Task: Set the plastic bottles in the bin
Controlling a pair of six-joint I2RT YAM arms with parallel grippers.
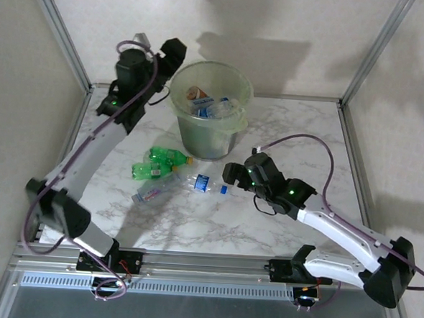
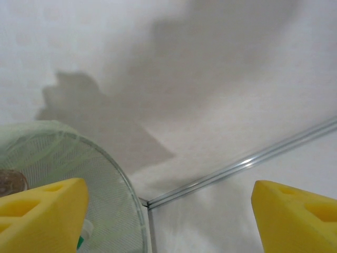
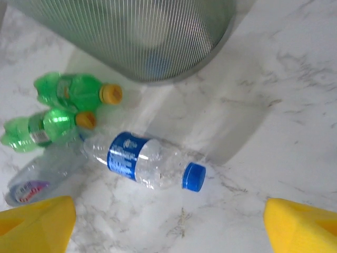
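The bin (image 1: 237, 123), a pale-green bucket, stands at the back of the table with several plastic bottles (image 1: 214, 105) inside. My left gripper (image 1: 173, 58) hovers open at the bin's left rim (image 2: 113, 171), nothing between its yellow fingers (image 2: 45, 211). On the table lie two green bottles with yellow caps (image 1: 166, 156) (image 1: 151, 171), a clear blue-labelled bottle (image 1: 204, 183) and a clear bottle with a purple label (image 1: 148, 193). My right gripper (image 1: 233, 173) is open just right of the blue cap. In the right wrist view the blue-labelled bottle (image 3: 141, 160) lies ahead of the open gripper (image 3: 168, 232).
Metal frame posts (image 1: 64, 42) and pale walls enclose the marble table (image 1: 292, 135) on the left, back and right. The bin's base (image 3: 158, 68) stands just behind the loose bottles.
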